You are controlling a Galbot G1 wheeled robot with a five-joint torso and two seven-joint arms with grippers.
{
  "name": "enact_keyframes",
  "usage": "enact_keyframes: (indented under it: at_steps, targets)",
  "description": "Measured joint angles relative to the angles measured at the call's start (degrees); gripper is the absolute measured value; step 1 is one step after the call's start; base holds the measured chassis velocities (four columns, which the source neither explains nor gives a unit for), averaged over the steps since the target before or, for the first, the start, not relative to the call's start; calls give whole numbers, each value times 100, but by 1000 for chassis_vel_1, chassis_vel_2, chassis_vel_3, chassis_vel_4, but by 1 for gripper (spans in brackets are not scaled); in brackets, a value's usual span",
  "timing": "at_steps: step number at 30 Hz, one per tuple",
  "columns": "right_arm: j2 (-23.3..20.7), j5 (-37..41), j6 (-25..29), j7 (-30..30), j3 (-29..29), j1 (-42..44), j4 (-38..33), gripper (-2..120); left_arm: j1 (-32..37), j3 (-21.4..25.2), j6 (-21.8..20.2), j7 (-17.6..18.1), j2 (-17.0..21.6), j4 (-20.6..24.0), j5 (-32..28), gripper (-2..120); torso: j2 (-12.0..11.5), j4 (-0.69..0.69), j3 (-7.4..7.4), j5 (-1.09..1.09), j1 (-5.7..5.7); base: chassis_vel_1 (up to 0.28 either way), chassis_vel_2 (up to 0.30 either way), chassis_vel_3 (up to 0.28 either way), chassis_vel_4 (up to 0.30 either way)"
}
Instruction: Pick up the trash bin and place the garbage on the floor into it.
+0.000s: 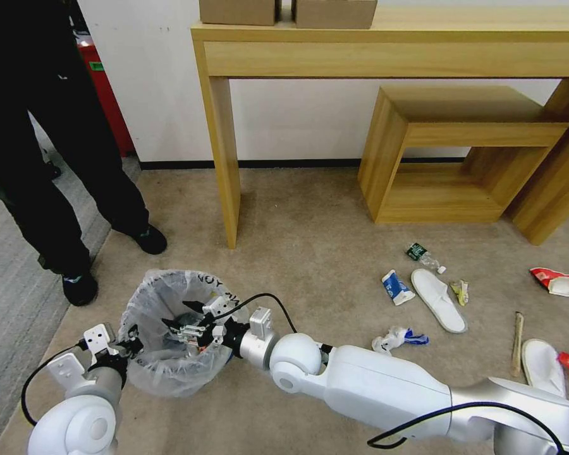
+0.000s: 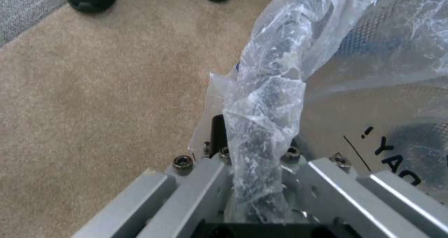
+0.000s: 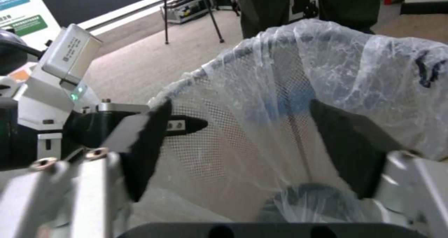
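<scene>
The trash bin (image 1: 161, 297), lined with a clear wrinkly bag, sits on the beige floor (image 1: 310, 253) in front of me. My left gripper (image 1: 131, 339) is shut on its near left rim; the left wrist view shows the bag-wrapped rim (image 2: 266, 101) pinched in that gripper (image 2: 254, 143). My right gripper (image 1: 183, 327) reaches over the bin's mouth and stands open, and its black fingers (image 3: 145, 140) frame the mesh inner wall (image 3: 261, 133) with nothing held. The garbage lies to the right: a bottle (image 1: 423, 254), paper scraps (image 1: 396, 286), slippers (image 1: 437, 298), a red wrapper (image 1: 555, 281) and a wooden stick (image 1: 518, 343).
A wooden console table (image 1: 227, 151) stands ahead, with an open wooden box shelf (image 1: 461, 151) beneath it on the right. A person's legs and shoes (image 1: 79, 287) stand just left of the bin. A grey carpet strip (image 1: 12, 278) runs along the left.
</scene>
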State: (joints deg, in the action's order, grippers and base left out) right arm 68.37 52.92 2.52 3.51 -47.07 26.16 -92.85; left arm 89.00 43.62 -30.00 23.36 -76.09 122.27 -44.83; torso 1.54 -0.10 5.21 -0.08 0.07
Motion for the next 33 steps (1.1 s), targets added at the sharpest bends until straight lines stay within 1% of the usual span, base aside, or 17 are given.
enact_keyframes:
  at_steps: [1,2,3,6,7,10,11,14,15,17,19,21,23,27,29,32,33]
  targets:
    - [7,-3,16,-10,9,18,4,86,-1,-4,0,0,1,-7,0,0,0,0,0,0,0,0,0,0,0]
    - [7,-3,16,-10,9,18,4,86,-1,-4,0,0,1,-7,0,0,0,0,0,0,0,0,0,0,0]
    - [25,-3,57,-23,47,47,7,91,-6,-4,0,0,9,-17,0,0,-1,0,0,0,0,0,0,0,0]
    - [66,31,206,-36,397,191,-123,99,-16,3,0,-2,60,-66,0,0,0,0,0,0,0,0,0,0,0]
    - [66,31,206,-36,397,191,-123,99,-16,3,0,-2,60,-66,0,0,0,0,0,0,0,0,0,0,0]
    - [10,88,258,7,906,325,-374,100,-19,23,0,-2,101,-101,10,0,0,1,0,0,0,0,0,0,0]
    - [10,88,258,7,906,325,-374,100,-19,23,0,-2,101,-101,10,0,0,1,0,0,0,0,0,0,0]
    - [-192,126,254,67,1829,521,-744,100,-20,40,0,-12,145,-117,31,0,0,0,0,1,0,0,0,0,0]
    - [-192,126,254,67,1829,521,-744,100,-20,40,0,-12,145,-117,31,0,0,0,0,1,0,0,0,0,0]
    - [-329,140,211,127,2520,677,-965,100,-19,40,0,-37,164,-116,57,0,0,0,0,0,0,0,0,0,0]
    - [-442,160,172,221,3052,827,-1133,100,-16,40,0,-62,180,-95,79,0,0,0,0,1,0,0,0,0,0]
    - [-468,161,170,244,3152,857,-1166,100,-14,40,1,-65,185,-87,81,0,0,0,0,2,0,0,0,0,0]
    - [-597,128,231,424,3590,999,-1340,100,22,54,7,-79,193,-41,92,0,0,-2,0,0,0,0,0,0,0]
    - [-656,94,268,594,3900,1103,-1461,100,181,167,45,-134,117,87,165,0,0,-3,0,1,0,0,0,0,0]
    - [-656,94,268,594,3900,1103,-1461,100,192,177,49,-138,110,96,171,0,0,-3,0,1,0,0,0,0,0]
    - [-703,46,279,686,4295,1277,-1591,100,455,398,124,-246,-56,323,332,0,0,8,0,4,0,0,0,0,0]
    - [-703,46,279,686,4295,1277,-1591,100,455,398,124,-246,-56,323,332,0,0,8,0,4,0,0,0,0,0]
